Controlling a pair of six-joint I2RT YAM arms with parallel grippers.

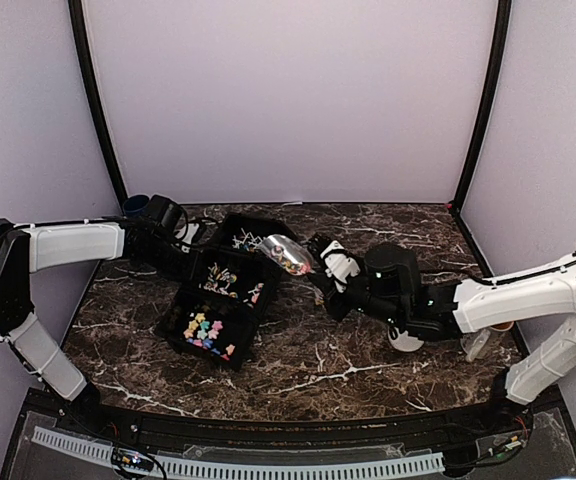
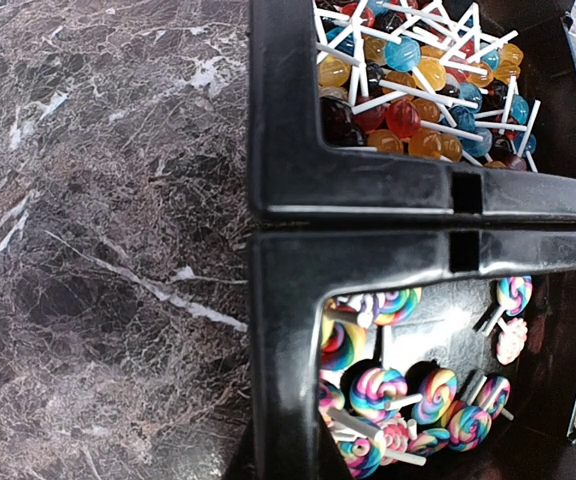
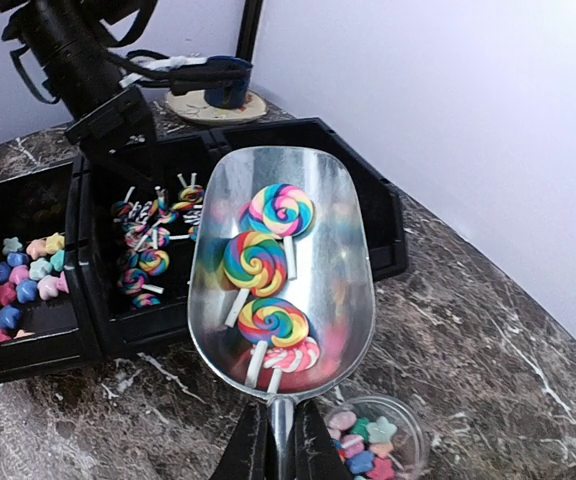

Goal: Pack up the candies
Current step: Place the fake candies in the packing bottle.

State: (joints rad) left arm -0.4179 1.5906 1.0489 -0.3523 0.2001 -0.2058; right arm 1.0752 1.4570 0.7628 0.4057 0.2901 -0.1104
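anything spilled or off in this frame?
Nothing stands out. Four swirl lollipops lie inside the metal scoop held by the right gripper, by the black tray. The other candies sit within its compartments and a small clear cup; no loose pieces show on the marble table.

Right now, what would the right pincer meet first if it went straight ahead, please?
The right pincer holds a scoop; just past its tip lies the far rim of the black tray, probably first, though height is unclear.
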